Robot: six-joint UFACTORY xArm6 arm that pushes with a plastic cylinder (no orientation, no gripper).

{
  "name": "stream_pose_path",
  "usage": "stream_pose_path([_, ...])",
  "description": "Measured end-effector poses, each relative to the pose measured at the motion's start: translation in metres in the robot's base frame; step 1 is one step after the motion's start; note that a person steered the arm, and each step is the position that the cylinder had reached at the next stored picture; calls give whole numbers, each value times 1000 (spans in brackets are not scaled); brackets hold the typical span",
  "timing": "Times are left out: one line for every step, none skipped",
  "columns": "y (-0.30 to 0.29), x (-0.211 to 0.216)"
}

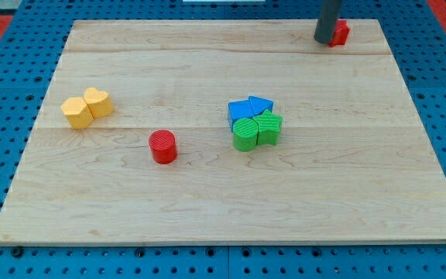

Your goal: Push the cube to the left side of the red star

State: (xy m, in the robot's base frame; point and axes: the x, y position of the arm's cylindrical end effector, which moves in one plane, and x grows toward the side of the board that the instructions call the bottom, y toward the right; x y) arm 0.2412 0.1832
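Observation:
A blue cube (239, 111) sits near the board's middle. It touches a blue triangular block (261, 104) on its right and a green cylinder (245, 134) below it. A red block (341, 32), probably the red star, lies at the view's top right, partly hidden by my rod. My tip (324, 41) rests on the board just left of that red block, touching or nearly touching it. The tip is far up and to the right of the blue cube.
A green star-like block (270, 127) sits against the green cylinder's right side. A red cylinder (162, 146) stands left of the cluster. Two yellow blocks (87, 107) touch each other at the view's left. The wooden board (207, 217) lies on a blue pegboard.

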Motion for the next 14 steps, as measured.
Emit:
stream_pose_path([0, 18])
stream_pose_path([19, 74])
stream_pose_path([16, 120])
stream_pose_path([-19, 148])
stream_pose_path([-66, 158])
stream_pose_path([-123, 178])
stream_pose_path([-167, 206])
stream_pose_path([-200, 235])
stream_pose_path([-241, 246])
stream_pose_path([-282, 242])
stream_pose_path([-273, 213])
stream_pose_path([-238, 185])
stream_pose_path([-191, 161])
stream_pose_path([-176, 145])
